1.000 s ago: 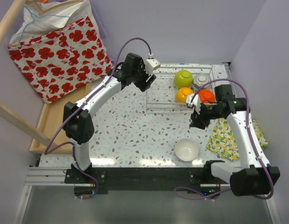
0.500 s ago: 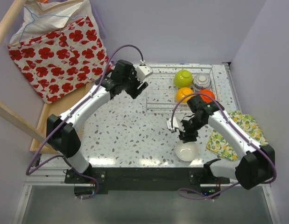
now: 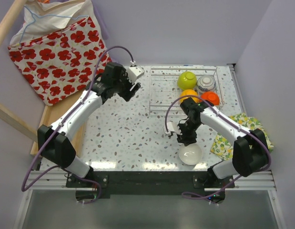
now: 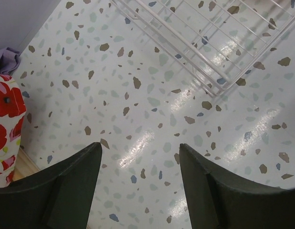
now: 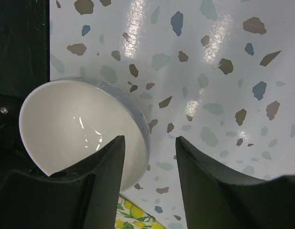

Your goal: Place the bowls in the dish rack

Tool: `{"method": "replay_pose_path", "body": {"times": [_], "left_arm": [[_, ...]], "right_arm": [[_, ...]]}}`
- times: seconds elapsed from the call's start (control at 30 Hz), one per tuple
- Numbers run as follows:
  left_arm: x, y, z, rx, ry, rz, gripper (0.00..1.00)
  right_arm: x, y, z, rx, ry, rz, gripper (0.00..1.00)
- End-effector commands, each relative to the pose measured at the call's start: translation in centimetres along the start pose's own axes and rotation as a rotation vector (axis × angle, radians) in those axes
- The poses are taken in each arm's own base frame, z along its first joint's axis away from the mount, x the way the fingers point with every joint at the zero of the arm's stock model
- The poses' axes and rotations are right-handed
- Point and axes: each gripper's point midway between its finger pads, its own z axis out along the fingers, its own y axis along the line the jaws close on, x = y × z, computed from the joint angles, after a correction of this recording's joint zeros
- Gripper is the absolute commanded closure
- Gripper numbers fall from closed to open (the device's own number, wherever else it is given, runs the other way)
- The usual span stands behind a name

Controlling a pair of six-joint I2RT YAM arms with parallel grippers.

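Note:
A white bowl [image 3: 190, 154] sits upright near the table's front edge. My right gripper [image 3: 188, 139] hangs just over its far rim, open. In the right wrist view the white bowl [image 5: 76, 136] fills the left side. My right gripper [image 5: 149, 143] straddles its rim, one finger over the inside and the other over bare table. The dish rack [image 3: 161, 95] at the back holds a lime green bowl [image 3: 187, 79], a grey-patterned bowl [image 3: 205, 84], an orange-yellow bowl [image 3: 187, 95] and a red-orange bowl [image 3: 210, 98]. My left gripper [image 3: 132, 88] is open and empty left of the rack, over bare table [image 4: 140, 148].
A lemon-print cloth [image 3: 230, 140] lies right of the white bowl, its corner [image 5: 137, 214] showing under my right fingers. A wooden tray [image 3: 49, 124] and a red floral bag [image 3: 56, 52] stand at the left. The rack's corner [image 4: 209, 43] shows in the left wrist view.
My right arm has swung from beside the rack down to the white bowl at the front. The left arm has drawn back leftward from the rack's left end.

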Motion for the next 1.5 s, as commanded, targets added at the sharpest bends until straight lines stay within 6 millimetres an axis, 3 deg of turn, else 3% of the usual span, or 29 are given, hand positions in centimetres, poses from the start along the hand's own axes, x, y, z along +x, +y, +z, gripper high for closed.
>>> {"method": "replay_pose_path", "body": {"times": [0.0, 0.03, 0.07, 0.3, 0.47, 0.77, 0.87, 0.97, 1.03, 1.2, 1.33, 1.47], "left_arm": [[-0.5, 0.3, -0.7, 0.007, -0.041, -0.014, 0.29], [-0.5, 0.4, -0.7, 0.007, -0.043, -0.013, 0.29], [-0.4, 0.5, -0.7, 0.005, -0.041, -0.016, 0.29], [0.2, 0.7, -0.6, 0.004, -0.029, -0.021, 0.28], [0.6, 1.1, -0.8, -0.004, -0.027, -0.029, 0.29], [0.9, 1.3, -0.6, -0.004, -0.019, -0.032, 0.29], [0.9, 1.2, -0.6, -0.003, -0.020, -0.031, 0.29], [0.8, 1.2, -0.8, -0.001, -0.022, -0.030, 0.29], [0.8, 1.2, -0.9, -0.003, -0.025, -0.029, 0.28], [1.0, 1.3, -0.6, 0.001, -0.022, -0.032, 0.28], [1.0, 1.1, -0.2, 0.016, -0.022, -0.038, 0.29], [0.8, 1.0, 0.1, 0.025, -0.024, -0.046, 0.29]], "right_arm": [[-0.1, -1.1, 0.2, 0.005, 0.038, -0.043, 0.56], [-0.2, -1.1, 0.3, -0.003, 0.037, -0.041, 0.61], [-0.6, -1.3, 0.1, 0.002, 0.031, -0.047, 0.72], [-2.0, -1.7, -0.2, -0.036, 0.006, -0.059, 1.00], [-4.8, -3.7, -1.3, 0.028, -0.076, -0.059, 1.00], [-8.0, -9.7, 0.9, 0.096, -0.090, -0.049, 1.00], [-8.8, -10.4, 1.0, 0.109, -0.092, -0.052, 0.80], [-8.9, -9.5, -0.1, 0.133, -0.097, -0.061, 0.65], [-8.9, -9.0, -0.9, 0.166, -0.105, -0.075, 0.63], [-8.8, -5.7, -3.5, 0.229, -0.143, -0.107, 0.60], [-6.5, -2.0, -2.2, 0.133, -0.096, -0.114, 0.61], [-4.6, -0.4, -1.2, 0.126, -0.057, -0.187, 0.61]]}}
